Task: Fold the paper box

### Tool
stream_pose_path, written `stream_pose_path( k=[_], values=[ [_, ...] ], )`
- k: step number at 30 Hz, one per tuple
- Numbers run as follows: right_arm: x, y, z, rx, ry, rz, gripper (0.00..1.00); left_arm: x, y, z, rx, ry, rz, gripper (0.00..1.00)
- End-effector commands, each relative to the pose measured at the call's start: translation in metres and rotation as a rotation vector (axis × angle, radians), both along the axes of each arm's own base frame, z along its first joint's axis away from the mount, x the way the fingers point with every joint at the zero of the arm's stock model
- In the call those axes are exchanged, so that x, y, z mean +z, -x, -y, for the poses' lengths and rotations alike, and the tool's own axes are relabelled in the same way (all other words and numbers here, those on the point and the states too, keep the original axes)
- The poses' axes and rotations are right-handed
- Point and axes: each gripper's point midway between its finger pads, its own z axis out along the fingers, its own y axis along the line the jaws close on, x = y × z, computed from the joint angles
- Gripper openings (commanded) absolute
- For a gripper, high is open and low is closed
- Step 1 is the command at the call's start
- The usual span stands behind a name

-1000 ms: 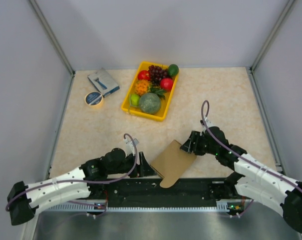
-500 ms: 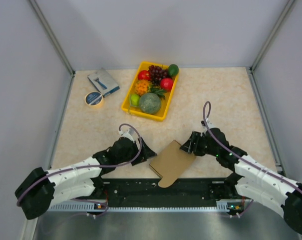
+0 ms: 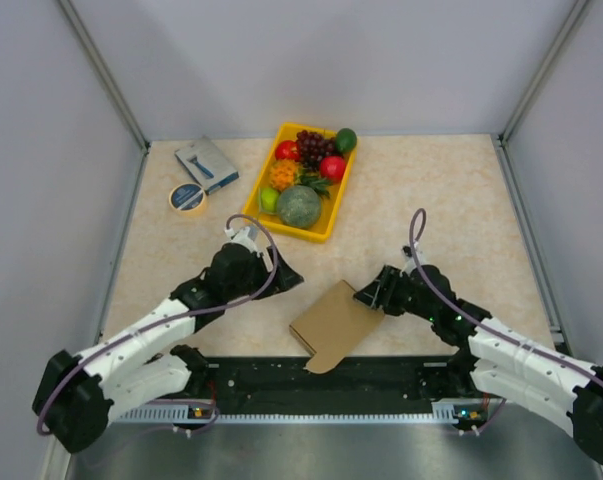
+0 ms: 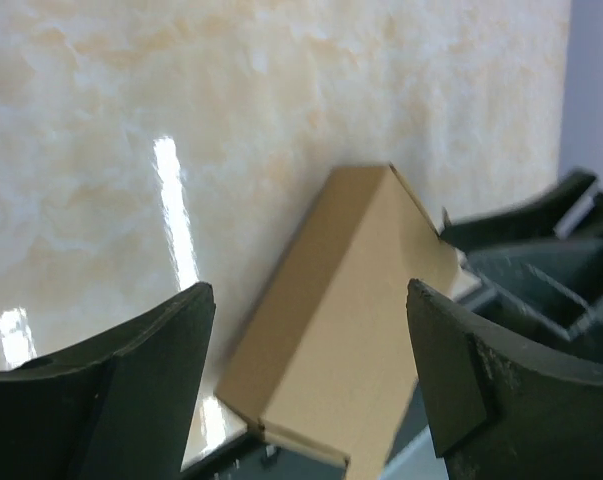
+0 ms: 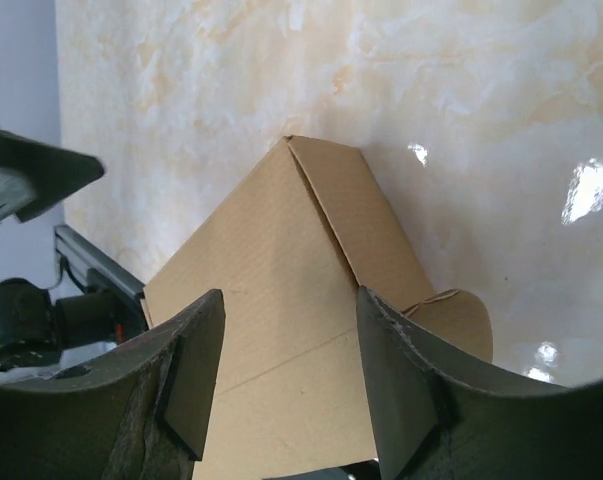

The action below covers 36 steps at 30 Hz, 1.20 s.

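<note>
**Right gripper is part-open against the box; left gripper hangs open beside it**

Your right gripper (image 3: 369, 293) has its jaws part-way open against the paper box (image 3: 333, 322), pinching nothing. In its wrist view the two dark fingers flank a plain brown cardboard face with fine ribbing. A raised fold runs away from the fingertips to a sharp point. Just outside the right finger a rounded tab pokes out against the glossy marbled table (image 3: 431, 190).

Your left gripper (image 3: 289, 278) is spread wide and holds nothing. From its own camera the box lies ahead of and below the curved black fingers (image 4: 161, 350), apart from both. It reads there as a long, flat-sided shape with crisp creases. Its end nearest the camera overhangs the black rail (image 3: 281, 375) at the table's edge, and its opposite corner touches the right gripper's dark fingers.

From above, the box sits between your two grippers, skewed to the table edge.

Well beyond the left gripper stands a yellow plastic tray (image 3: 286, 230) of fruit. Further to that gripper's left lie a roll of tape (image 3: 187, 197) and a small blue-grey carton (image 3: 206, 165).
</note>
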Motion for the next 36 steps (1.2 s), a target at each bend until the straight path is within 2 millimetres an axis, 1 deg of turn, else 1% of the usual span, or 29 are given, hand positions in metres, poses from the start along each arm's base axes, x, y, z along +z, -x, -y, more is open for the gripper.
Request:
stream_pose_path(
  k=[1, 2, 3, 4, 5, 6, 8, 9, 10, 11, 12, 14, 15, 16, 17, 18, 20, 21, 23, 24, 25, 27, 28, 30, 32, 33, 34, 35, 36],
  values=[
    [0.026, -0.006, -0.001, 0.125, 0.136, 0.15, 0.57, 0.003, 0.053, -0.013, -0.159, -0.01, -0.059, 0.8],
    [0.038, -0.011, -0.002, 0.162, 0.18, 0.208, 0.58, 0.002, 0.064, -0.014, -0.177, 0.013, -0.086, 0.8],
    [0.037, -0.01, 0.002, 0.186, 0.223, 0.202, 0.6, 0.001, 0.083, -0.014, -0.201, 0.073, -0.127, 0.81],
    [0.041, -0.009, 0.001, 0.22, 0.24, 0.217, 0.63, 0.001, 0.09, -0.014, -0.203, 0.109, -0.146, 0.81],
    [0.054, -0.016, 0.002, 0.242, 0.264, 0.261, 0.63, 0.001, 0.097, -0.013, -0.207, 0.148, -0.159, 0.81],
    [0.049, -0.017, 0.005, 0.26, 0.297, 0.235, 0.63, 0.001, 0.104, -0.012, -0.193, 0.22, -0.177, 0.82],
    [0.059, -0.016, -0.003, 0.359, 0.282, 0.266, 0.66, 0.004, 0.114, -0.008, -0.209, 0.3, -0.211, 0.82],
    [0.049, -0.02, -0.003, 0.386, 0.3, 0.219, 0.66, 0.002, 0.119, -0.007, -0.189, 0.342, -0.255, 0.82],
    [0.044, -0.015, -0.004, 0.435, 0.311, 0.18, 0.65, 0.001, 0.121, -0.006, -0.179, 0.357, -0.276, 0.83],
    [0.049, -0.019, -0.007, 0.468, 0.329, 0.203, 0.65, -0.003, 0.121, -0.006, -0.158, 0.359, -0.296, 0.82],
    [0.038, -0.019, -0.008, 0.498, 0.346, 0.17, 0.65, -0.008, 0.124, -0.005, -0.142, 0.353, -0.344, 0.83],
    [0.036, -0.018, -0.015, 0.553, 0.327, 0.15, 0.65, -0.011, 0.121, -0.001, -0.107, 0.358, -0.38, 0.84],
    [0.033, -0.017, -0.017, 0.565, 0.32, 0.134, 0.65, -0.018, 0.124, 0.004, -0.11, 0.335, -0.422, 0.85],
    [0.024, -0.018, -0.018, 0.57, 0.326, 0.093, 0.65, -0.011, 0.12, 0.013, -0.125, 0.368, -0.402, 0.85],
    [0.024, -0.021, -0.02, 0.561, 0.325, 0.078, 0.64, -0.013, 0.124, 0.019, -0.122, 0.366, -0.434, 0.83],
    [0.022, -0.022, -0.02, 0.559, 0.329, 0.068, 0.64, -0.022, 0.124, 0.024, -0.106, 0.336, -0.477, 0.83],
    [0.015, -0.021, -0.023, 0.571, 0.315, 0.043, 0.63, -0.022, 0.123, 0.036, -0.106, 0.357, -0.495, 0.81],
    [0.011, -0.02, -0.022, 0.571, 0.318, 0.035, 0.63, -0.029, 0.123, 0.042, -0.107, 0.355, -0.518, 0.78],
    [0.003, -0.018, -0.02, 0.567, 0.331, 0.013, 0.62, -0.032, 0.119, 0.048, -0.095, 0.373, -0.528, 0.73],
    [0.0, -0.018, -0.019, 0.566, 0.333, 0.01, 0.62, -0.041, 0.112, 0.048, -0.061, 0.343, -0.531, 0.69],
    [0.0, -0.018, -0.019, 0.563, 0.332, 0.018, 0.61, -0.044, 0.107, 0.049, -0.045, 0.33, -0.517, 0.67],
    [-0.003, -0.018, -0.02, 0.541, 0.309, 0.014, 0.6, -0.057, 0.092, 0.04, 0.028, 0.24, -0.503, 0.64],
    [-0.008, -0.015, -0.019, 0.538, 0.306, 0.004, 0.58, -0.057, 0.085, 0.038, 0.044, 0.22, -0.479, 0.61],
    [-0.008, -0.017, -0.021, 0.499, 0.28, -0.006, 0.55, -0.062, 0.07, 0.031, 0.084, 0.153, -0.438, 0.6],
    [-0.016, -0.015, -0.021, 0.44, 0.249, -0.06, 0.5, -0.062, 0.051, 0.024, 0.103, 0.121, -0.381, 0.56],
    [-0.015, -0.022, -0.021, 0.403, 0.235, -0.051, 0.49, -0.061, 0.042, 0.023, 0.112, 0.104, -0.381, 0.55],
    [-0.021, -0.02, -0.019, 0.378, 0.226, -0.069, 0.48, -0.062, 0.039, 0.021, 0.106, 0.089, -0.385, 0.55],
    [-0.02, -0.02, -0.021, 0.325, 0.187, -0.104, 0.48, -0.058, 0.024, 0.019, 0.096, 0.062, -0.348, 0.55],
    [-0.018, -0.02, -0.022, 0.295, 0.156, -0.105, 0.48, -0.058, 0.018, 0.016, 0.097, 0.037, -0.339, 0.55]
  ],
)
